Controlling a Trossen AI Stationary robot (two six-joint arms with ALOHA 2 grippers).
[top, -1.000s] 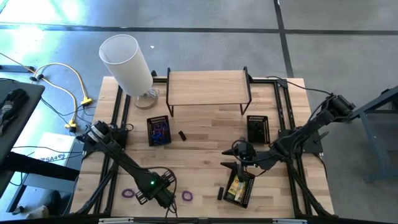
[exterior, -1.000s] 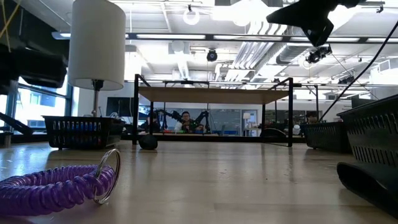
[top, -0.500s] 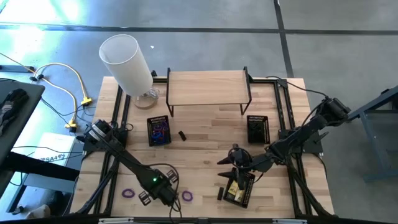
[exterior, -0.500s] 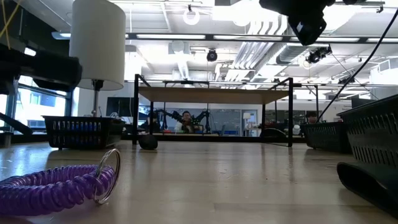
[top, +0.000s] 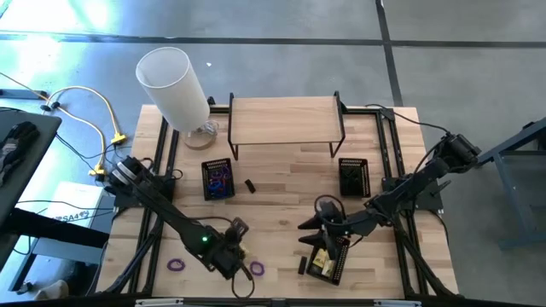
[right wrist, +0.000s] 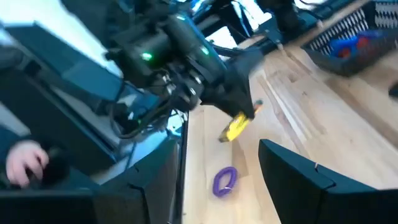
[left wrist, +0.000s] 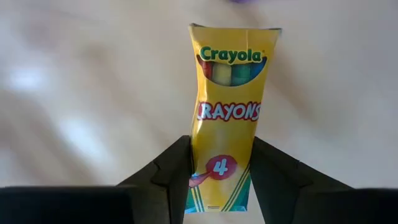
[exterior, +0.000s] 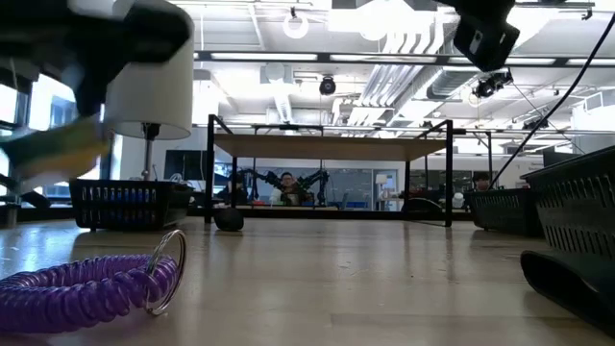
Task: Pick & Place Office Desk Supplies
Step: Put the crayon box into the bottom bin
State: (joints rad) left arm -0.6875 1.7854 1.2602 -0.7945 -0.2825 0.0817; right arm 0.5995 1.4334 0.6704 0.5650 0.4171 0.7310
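Note:
My left gripper hovers near the table's front edge, left of centre, shut on a yellow Crayola crayon box. The right wrist view also shows the box, held off the wood. Two purple coil loops lie flat on the table on either side of that gripper; one coil fills the low view's left foreground. My right gripper stands open above the near right mesh tray, with nothing between its fingers. My left gripper pinches the crayon box by its two narrow long sides at the end printed "4". The fingers lie along the box, slanting down from above. The rest of the box sticks out past the fingertips, tilted and clear of the table.
A black mesh tray with blue and purple items stands mid-left, and another tray stands mid-right. Small black blocks lie on the wood. A tall white cylinder and a wooden shelf stand at the far edge.
My left gripper has risen from the table near the front edge, turning as it went, and carries the yellow crayon box up clear of the wood. My right gripper has tipped and shifted a little toward the near edge over the near right tray.

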